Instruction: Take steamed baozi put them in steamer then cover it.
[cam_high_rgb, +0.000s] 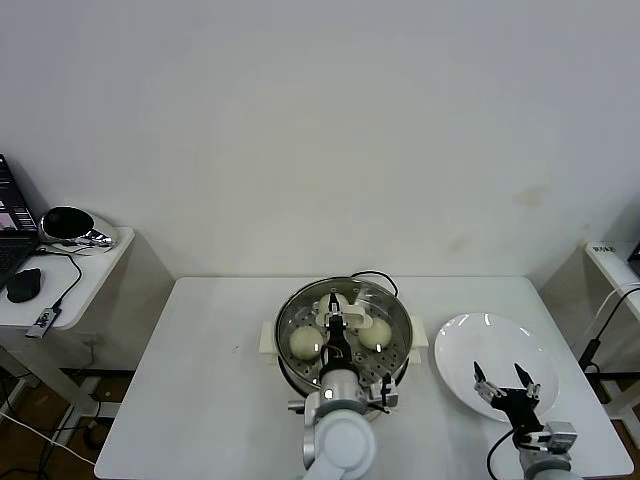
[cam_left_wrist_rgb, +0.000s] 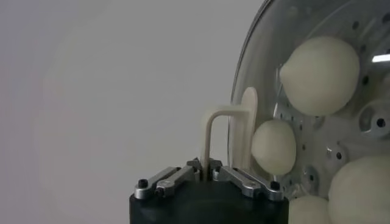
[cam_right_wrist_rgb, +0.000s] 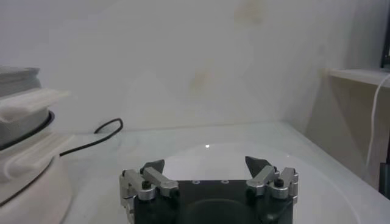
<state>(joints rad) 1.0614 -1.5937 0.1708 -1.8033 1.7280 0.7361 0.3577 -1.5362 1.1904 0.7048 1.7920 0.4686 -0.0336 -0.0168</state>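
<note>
The steamer (cam_high_rgb: 288, 322) stands mid-table, with three steamed baozi (cam_high_rgb: 303, 343) visible on its perforated tray. The cover, a clear glass lid (cam_left_wrist_rgb: 244, 79), lies over the pot; whether it rests on the rim I cannot tell. My left gripper (cam_high_rgb: 337, 325) hangs over the pot's centre, shut on the cover's cream-white handle (cam_left_wrist_rgb: 213, 131). Through the glass the left wrist view shows several baozi (cam_left_wrist_rgb: 320, 74). My right gripper (cam_high_rgb: 505, 379) hovers open over the white plate (cam_high_rgb: 470, 345), holding nothing.
The steamer's black cord (cam_high_rgb: 372, 275) runs behind the pot. A side table (cam_high_rgb: 85, 275) at the left carries a laptop, a mouse and a shiny black object. A shelf (cam_high_rgb: 610, 260) with a cable stands at the right. The plate sits near the table's right edge.
</note>
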